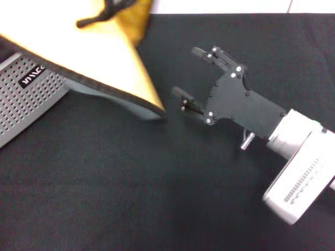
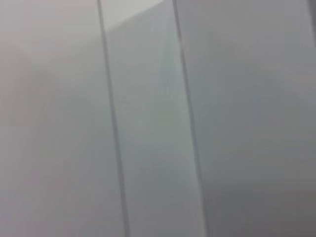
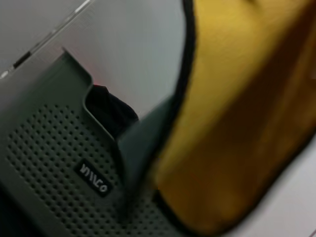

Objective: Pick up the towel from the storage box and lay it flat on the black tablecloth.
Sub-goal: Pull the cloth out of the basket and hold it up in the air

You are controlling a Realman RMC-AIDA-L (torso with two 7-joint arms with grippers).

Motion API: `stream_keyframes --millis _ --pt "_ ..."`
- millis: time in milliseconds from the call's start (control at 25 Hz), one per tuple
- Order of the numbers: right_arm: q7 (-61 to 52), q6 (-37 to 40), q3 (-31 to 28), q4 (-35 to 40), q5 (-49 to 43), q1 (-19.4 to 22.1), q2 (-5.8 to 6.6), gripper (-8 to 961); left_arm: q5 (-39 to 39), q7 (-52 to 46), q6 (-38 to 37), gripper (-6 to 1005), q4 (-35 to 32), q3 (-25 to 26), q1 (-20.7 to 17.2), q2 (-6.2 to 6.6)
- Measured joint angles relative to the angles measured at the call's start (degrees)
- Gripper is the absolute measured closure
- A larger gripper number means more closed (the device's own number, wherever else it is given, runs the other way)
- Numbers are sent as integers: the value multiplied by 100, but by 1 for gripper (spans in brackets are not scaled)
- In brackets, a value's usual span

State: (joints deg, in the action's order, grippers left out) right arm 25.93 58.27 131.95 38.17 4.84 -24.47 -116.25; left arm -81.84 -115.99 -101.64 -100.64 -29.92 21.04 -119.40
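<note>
Yellow-orange microfibre towel [image 1: 78,47], black-edged: hangs lifted above light grey perforated storage box [image 1: 26,94], lower corner pointing at right tool [image 1: 189,73]. Right tool: spread wide, empty, just beside corner, over black fabric tablecloth [image 1: 131,198]. Left tool: unseen.

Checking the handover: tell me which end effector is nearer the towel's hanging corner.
Right. The right end effector sits open just beside the towel corner above the black tablecloth. The left end effector isn't visible in any view.

The storage box [image 1: 31,99] carried a small black label [image 3: 94,178] with white lettering, possibly "MINISO", too blurred to confirm.
</note>
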Motion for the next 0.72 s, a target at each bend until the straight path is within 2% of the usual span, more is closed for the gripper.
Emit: stream_keyframes --millis 120,480,720 --pt "839 394 385 53 557 -43 0 223 56 4 6 990 171 -332 2 -5" --pt "2642 1353 1516 185 1764 159 -3 257 -47 234 39 988 675 -797 61 -48" --pt "3238 1697 1739 213 1988 234 -2 261 -237 520 385 988 1003 -1203 -13 -71"
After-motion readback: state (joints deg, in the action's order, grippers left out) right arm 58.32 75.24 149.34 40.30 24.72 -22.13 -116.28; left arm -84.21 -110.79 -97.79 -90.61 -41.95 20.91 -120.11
